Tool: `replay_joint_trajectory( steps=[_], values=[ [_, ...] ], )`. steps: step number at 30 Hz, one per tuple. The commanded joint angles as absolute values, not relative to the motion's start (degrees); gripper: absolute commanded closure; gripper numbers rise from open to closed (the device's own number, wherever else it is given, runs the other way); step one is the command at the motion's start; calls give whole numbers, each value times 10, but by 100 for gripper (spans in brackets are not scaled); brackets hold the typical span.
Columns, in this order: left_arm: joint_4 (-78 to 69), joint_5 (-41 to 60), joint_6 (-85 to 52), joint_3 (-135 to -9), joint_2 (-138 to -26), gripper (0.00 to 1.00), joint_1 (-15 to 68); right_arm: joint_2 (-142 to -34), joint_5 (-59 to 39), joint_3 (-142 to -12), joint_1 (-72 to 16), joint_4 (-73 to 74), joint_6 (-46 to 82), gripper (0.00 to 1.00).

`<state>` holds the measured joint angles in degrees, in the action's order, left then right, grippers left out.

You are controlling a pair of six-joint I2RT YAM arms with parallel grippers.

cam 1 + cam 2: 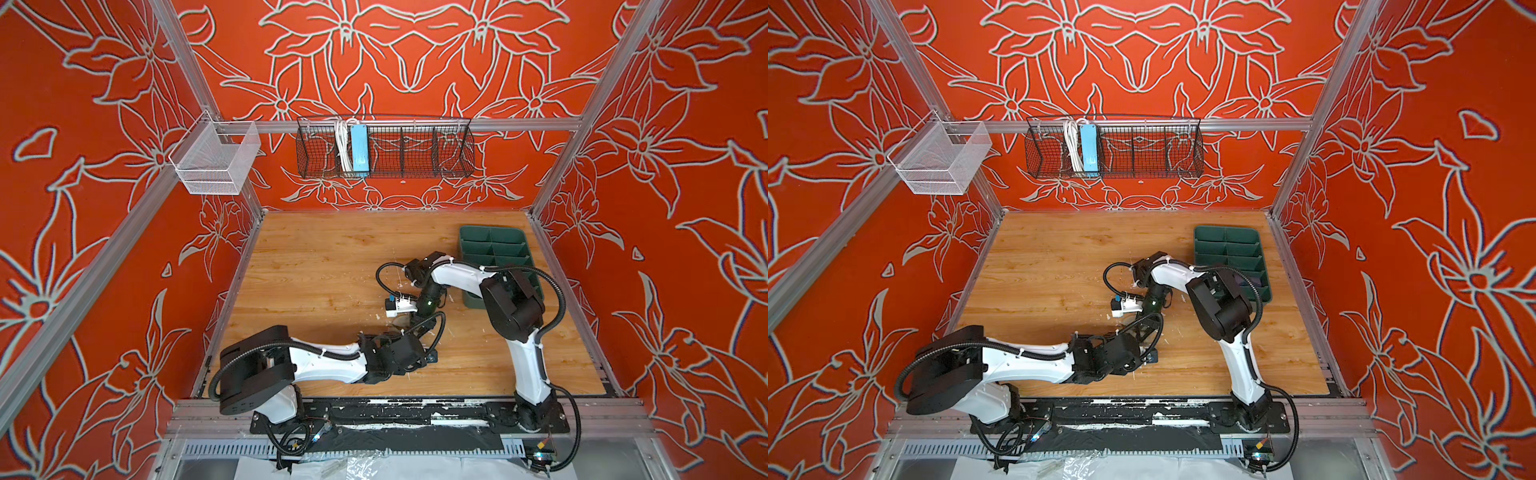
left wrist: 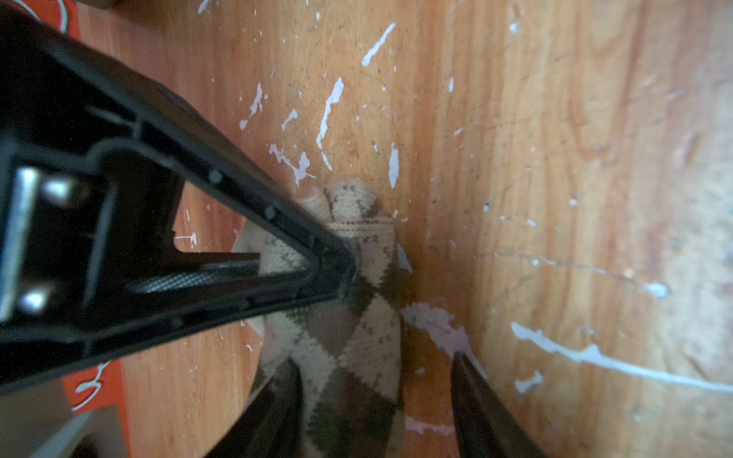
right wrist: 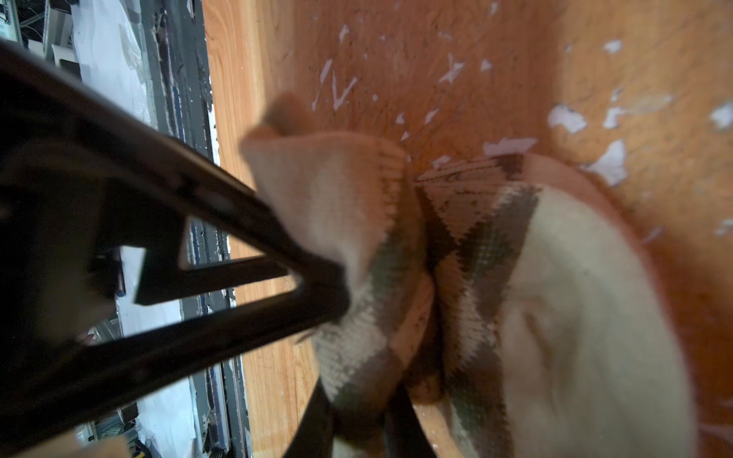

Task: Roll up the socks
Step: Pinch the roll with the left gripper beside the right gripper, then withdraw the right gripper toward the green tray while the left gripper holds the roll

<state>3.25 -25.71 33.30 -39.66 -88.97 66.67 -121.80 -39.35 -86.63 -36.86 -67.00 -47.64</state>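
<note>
Beige argyle sock (image 2: 369, 317) bunched on wooden table (image 2: 515, 158). Right gripper (image 3: 359, 396) jaws nearly closed, pinching sock fabric. Left gripper (image 2: 373, 359) jaws parted, one each side of sock.

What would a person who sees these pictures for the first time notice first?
The red walls with pale flower outlines strike first, all around the cell. Then the white-and-black left arm and right arm, meeting over the middle of the wooden table. In the wrist views a beige argyle sock lies bunched on the wood, right pincer shut on it, left pincer open astride it.
</note>
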Motion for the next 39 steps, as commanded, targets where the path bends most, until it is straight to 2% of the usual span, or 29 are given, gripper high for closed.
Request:
replay_joint_trajectory(
  steps=[1, 4, 7, 9, 12, 16, 17, 18, 19, 26, 31, 33, 35, 37, 39],
  values=[
    [3, -270, 322, -397, -913, 45, 663, -1231, -413, -867, -369, -696, -490, 98],
    [-25, -287, 324, -387, -922, 55, 663, -1228, -420, -868, -368, -697, -493, 97],
    [-46, -299, 330, -380, -932, 70, 663, -1223, -438, -869, -368, -697, -497, 97],
    [-50, -303, 331, -378, -939, 87, 663, -1218, -444, -870, -367, -696, -500, 97],
    [-36, -301, 333, -380, -940, 100, 663, -1203, -442, -860, -364, -679, -495, 97],
    [13, -276, 326, -386, -926, 100, 659, -1148, -412, -816, -353, -597, -460, 94],
    [35, -263, 321, -390, -921, 100, 656, -1129, -408, -801, -349, -574, -454, 90],
    [49, -255, 317, -392, -917, 100, 654, -1111, -406, -787, -345, -556, -450, 70],
    [60, -246, 316, -392, -913, 100, 652, -1096, -403, -775, -343, -543, -447, 5],
    [113, -208, 322, -388, -898, 100, 629, -995, -332, -703, -329, -447, -398, 2],
    [142, -162, 338, -393, -880, 100, 607, -864, -165, -611, -289, -270, -280, 2],
    [162, -128, 350, -402, -873, 100, 595, -810, -7, -574, -284, -183, -209, 2],
    [198, -73, 362, -420, -870, 100, 578, -769, 89, -539, -275, -122, -180, 2],
    [228, -31, 374, -439, -872, 100, 563, -733, 125, -510, -267, -75, -146, 2],
    [277, 25, 383, -471, -884, 100, 541, -697, 102, -489, -261, -44, -116, 2]
  ],
)
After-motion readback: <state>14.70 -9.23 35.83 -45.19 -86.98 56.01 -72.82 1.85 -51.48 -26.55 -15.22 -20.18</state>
